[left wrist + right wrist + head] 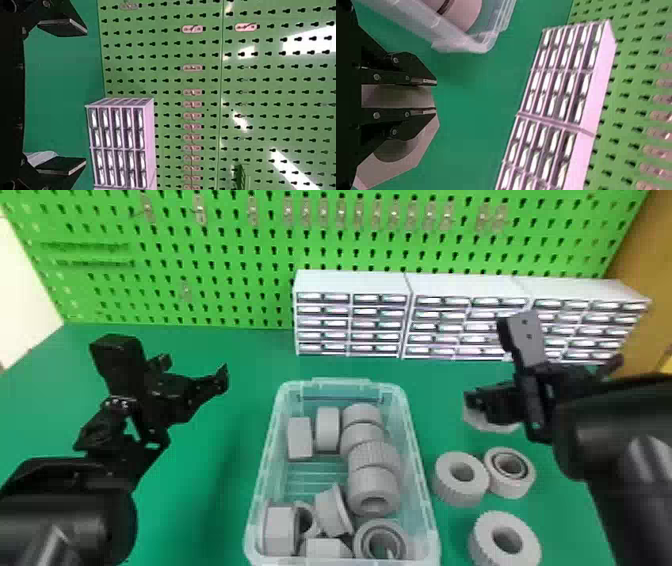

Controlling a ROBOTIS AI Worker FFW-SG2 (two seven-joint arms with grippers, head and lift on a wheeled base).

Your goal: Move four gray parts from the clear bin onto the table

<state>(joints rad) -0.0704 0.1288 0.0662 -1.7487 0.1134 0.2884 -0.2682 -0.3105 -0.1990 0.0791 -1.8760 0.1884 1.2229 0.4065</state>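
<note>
The clear bin (341,382) sits on the green table (205,470), and it holds a good share of the gray parts. Along the bin's right wall runs a column of round gray parts (371,484), one against the next; toward the bin's far left corner stand two gray blocks (299,438), and a mixed cluster, a flanged gray collar (331,510) among it, crowds the near end. On the table to the right of the bin lie two gray rings side by side, one ribbed ring (442,485) just beside a stepped ring (505,489); nearer the front, also right of the bin, is a knurled ring (486,534). The right gripper (474,399) is to the right of the bin's far end, its fingers drawn narrow around the wall of a gray nut (490,423), which fills the gap between them (whether the nut bears on the table, I cannot tell). The left gripper (194,368) is well to the left of the bin, above the table, its fingers spread wide with nothing between them. Beyond the bin and to its right stand the white drawer cabinets (350,280), with the green pegboard (225,285) behind.
</note>
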